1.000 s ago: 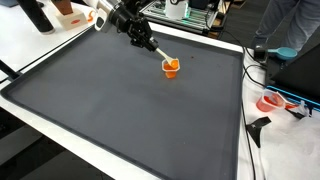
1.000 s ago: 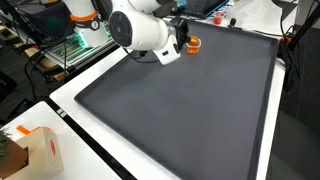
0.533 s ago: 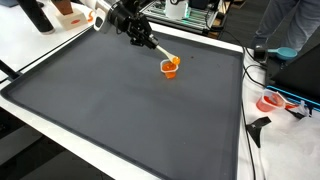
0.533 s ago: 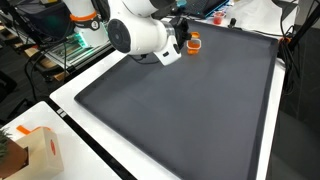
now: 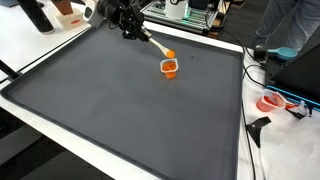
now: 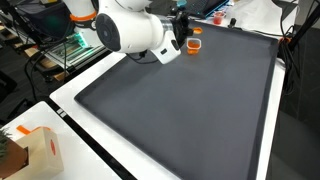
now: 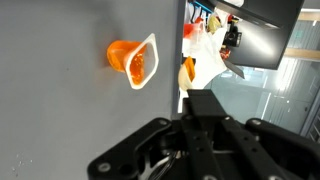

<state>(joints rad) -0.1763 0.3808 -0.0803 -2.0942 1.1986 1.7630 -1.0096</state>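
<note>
White spoon [image 5: 150, 41], orange at its tip, slants down from the gripper [image 5: 133, 31], whose jaws look pinched nearly closed on its upper end. The tip hangs just above the orange cup [image 5: 169, 68], which stands near the far edge of the dark mat [image 5: 120, 110]. A low sweep could tip or shove the light cup, and a loose pinch could let the spoon swivel. The arm reaches in over the mat's far corner, wrist angled so the spoon points toward the cup.
</note>
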